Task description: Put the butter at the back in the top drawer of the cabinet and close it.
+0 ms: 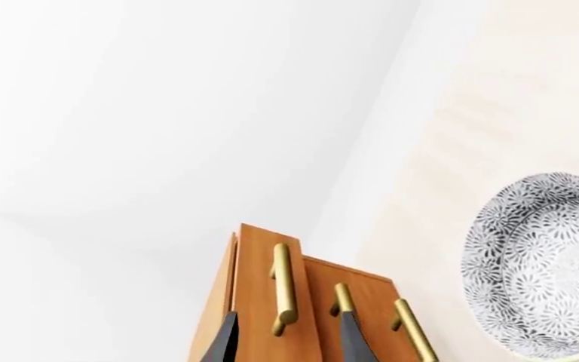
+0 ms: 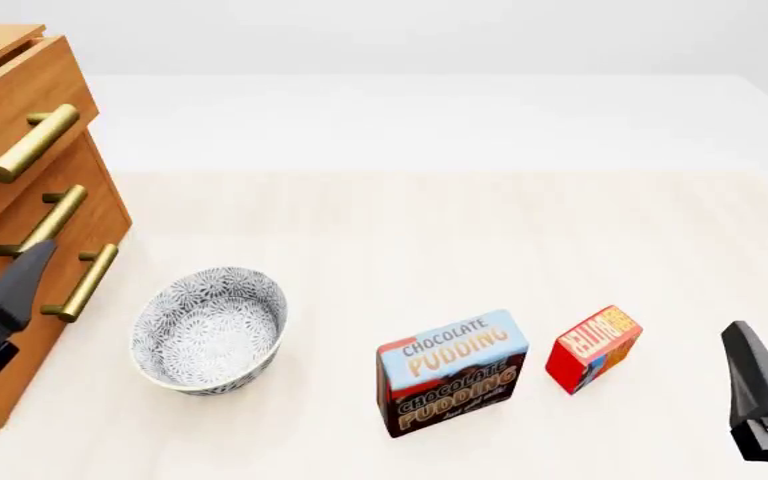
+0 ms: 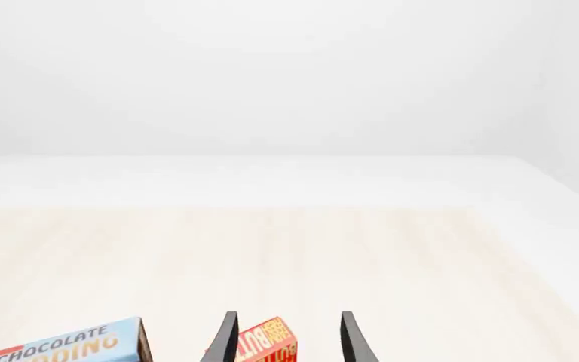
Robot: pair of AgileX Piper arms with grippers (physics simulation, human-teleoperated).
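Front view: the cabinet (image 2: 24, 200) stands far left of the pudding box (image 2: 451, 372), beside the left gripper (image 2: 11, 285), its fingers spread; the butter (image 2: 594, 349), likely light and stiff, sits just right, best pinched across its narrow sides; the right gripper (image 3: 287, 339) gapes empty.

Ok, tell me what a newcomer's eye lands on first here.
The wooden cabinet at the far left, with its gold handles, dominates. Beside it on the pale table sits a patterned bowl. To the right stand a chocolate pudding box and the smaller red butter box, near the right gripper.
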